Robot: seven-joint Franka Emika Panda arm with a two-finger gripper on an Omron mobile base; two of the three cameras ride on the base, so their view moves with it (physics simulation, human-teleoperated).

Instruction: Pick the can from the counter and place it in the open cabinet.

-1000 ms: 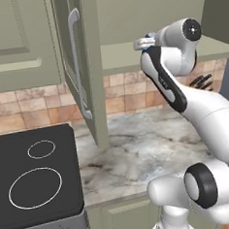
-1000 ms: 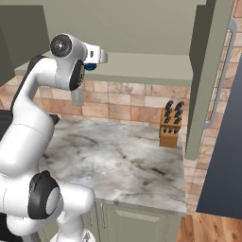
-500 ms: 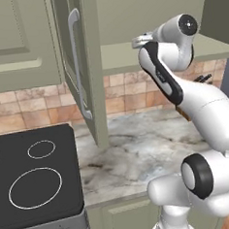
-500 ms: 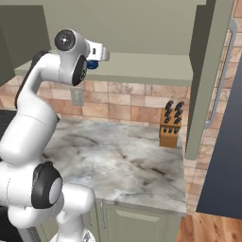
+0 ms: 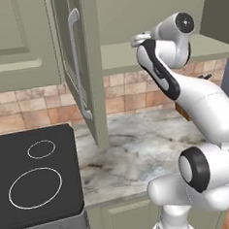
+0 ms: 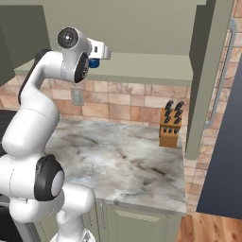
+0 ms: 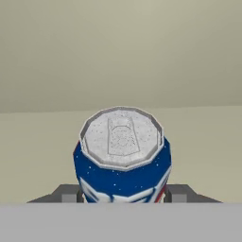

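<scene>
**Fingers clenching the can over the cabinet shelf**

Fingers [image 7: 176,193] are sitting on either side of the can [image 7: 122,155], clenching it low on its body. We are holding the gripper [image 6: 97,57] at the front edge of the open cabinet [image 6: 142,66]. We are judging the can's long axis as pointing along the gripper, silver top facing back toward the hand.

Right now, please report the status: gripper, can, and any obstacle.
Gripper shut on the can. Can held up at the open cabinet, over its shelf, not set down. Shelf ahead bare; knife block stands on the counter below, well apart.
</scene>
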